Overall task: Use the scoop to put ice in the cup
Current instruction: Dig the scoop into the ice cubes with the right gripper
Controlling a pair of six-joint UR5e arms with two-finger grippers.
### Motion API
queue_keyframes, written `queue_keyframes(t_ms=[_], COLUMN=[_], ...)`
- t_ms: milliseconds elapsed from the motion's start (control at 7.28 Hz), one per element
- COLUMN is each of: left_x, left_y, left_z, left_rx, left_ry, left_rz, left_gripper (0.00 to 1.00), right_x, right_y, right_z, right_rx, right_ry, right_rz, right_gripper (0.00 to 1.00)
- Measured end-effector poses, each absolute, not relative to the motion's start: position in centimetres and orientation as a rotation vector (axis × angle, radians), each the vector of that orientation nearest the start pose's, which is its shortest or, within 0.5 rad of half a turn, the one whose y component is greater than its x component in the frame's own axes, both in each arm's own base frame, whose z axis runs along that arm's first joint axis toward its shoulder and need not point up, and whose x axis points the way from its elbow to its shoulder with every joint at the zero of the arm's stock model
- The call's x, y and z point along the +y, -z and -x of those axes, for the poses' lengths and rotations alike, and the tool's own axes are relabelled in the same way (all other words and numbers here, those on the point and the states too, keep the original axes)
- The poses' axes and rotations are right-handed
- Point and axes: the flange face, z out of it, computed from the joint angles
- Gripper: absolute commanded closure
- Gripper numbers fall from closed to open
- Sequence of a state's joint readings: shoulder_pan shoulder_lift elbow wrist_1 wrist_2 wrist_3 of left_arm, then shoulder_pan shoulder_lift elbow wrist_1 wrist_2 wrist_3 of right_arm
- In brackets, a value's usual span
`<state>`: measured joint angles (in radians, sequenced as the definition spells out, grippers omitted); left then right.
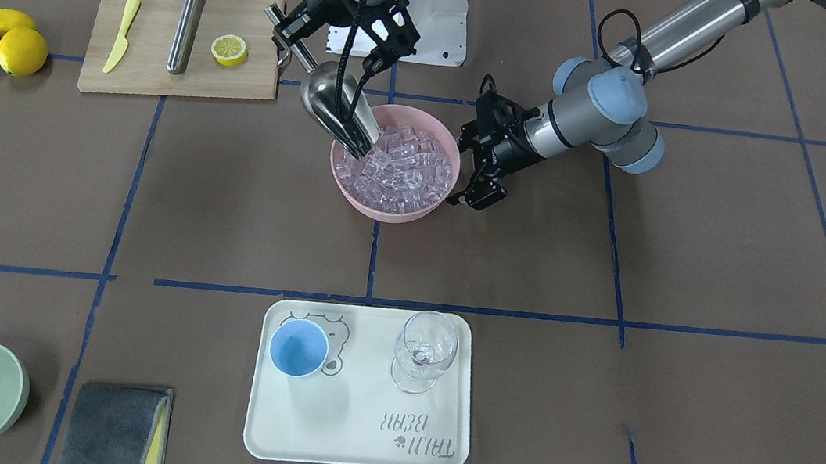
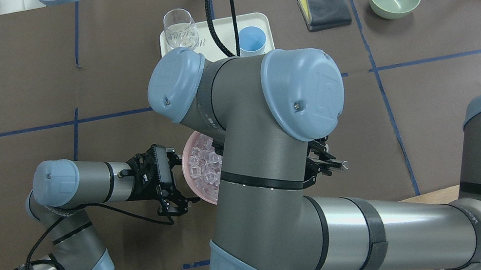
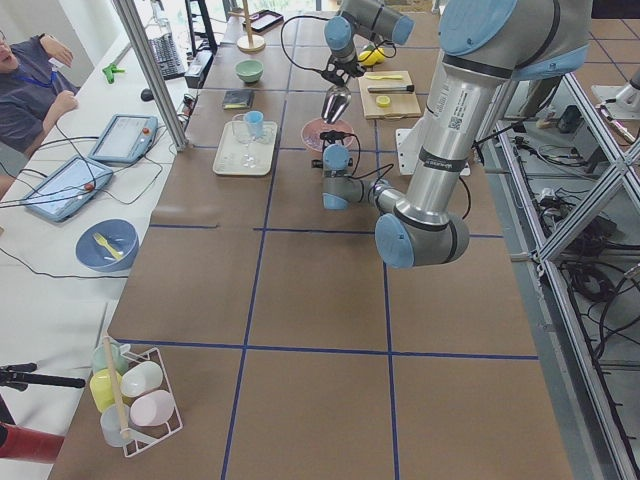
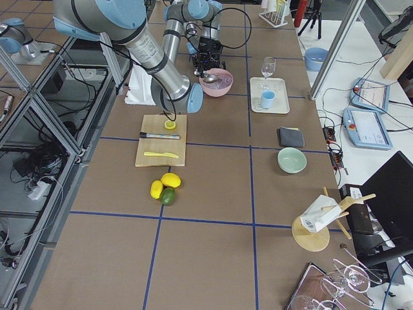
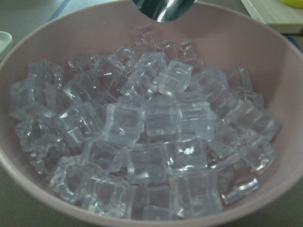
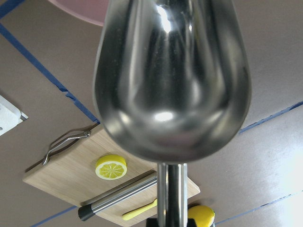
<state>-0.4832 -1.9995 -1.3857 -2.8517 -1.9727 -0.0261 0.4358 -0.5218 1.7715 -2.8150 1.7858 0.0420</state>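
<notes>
- Shiny stainless-steel scoop (image 1: 327,99) with a thin straight handle: held nose-down, right gripper (image 1: 292,28) clamped on the handle's end; mouth at the robot-side edge of the ice, depth of bite not discernible
- Small clear glassy ice cubes (image 1: 402,164): heaped loose in a round pink plastic bowl (image 1: 384,213), mid-table
- Left gripper (image 1: 468,166): jaws seemingly apart, just beside the bowl's wall, holding nothing
- Step in hand, judged: loading the scoop. Best done by driving the mouth low under the heap, then levelling the trough before lifting; a modest load, as the cubes look likely to roll off
- Small light-blue plastic cup (image 1: 298,349): upright, empty, on a cream rectangular tray (image 1: 355,446) beside a clear stemmed wine glass (image 1: 426,352), well apart from the bowl; a narrow target, so tip slowly over its centre
- Surface: brown paper-covered table (image 1: 693,258), gridded with blue tape
- Room: operators' white bench (image 3: 60,300) with tablets (image 3: 60,185) alongside the table
</notes>
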Motion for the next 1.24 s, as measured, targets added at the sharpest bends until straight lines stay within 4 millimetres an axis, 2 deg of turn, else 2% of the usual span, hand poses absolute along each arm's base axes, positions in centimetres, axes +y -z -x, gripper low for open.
queue_keyframes(t_ms=[687, 961, 1236], left_x=[-38.7, -38.7, -38.7], left_y=[-35.8, -35.8, -35.8], left_z=[-53.5, -53.5, -53.5], left_rx=[1.141, 1.142, 1.142], left_ry=[-1.134, -1.134, -1.134], left_rz=[-1.185, -1.185, -1.185], left_gripper=[0.0, 0.0, 0.0], right_x=[-33.1, -33.1, -33.8], right_y=[-10.8, -11.0, -11.6], right_z=[51.7, 52.7, 54.7], right_rx=[-0.124, -0.119, -0.128], right_ry=[1.149, 1.159, 1.159], right_rz=[0.134, 0.12, 0.098], right_gripper=[1.0, 1.0, 1.0])
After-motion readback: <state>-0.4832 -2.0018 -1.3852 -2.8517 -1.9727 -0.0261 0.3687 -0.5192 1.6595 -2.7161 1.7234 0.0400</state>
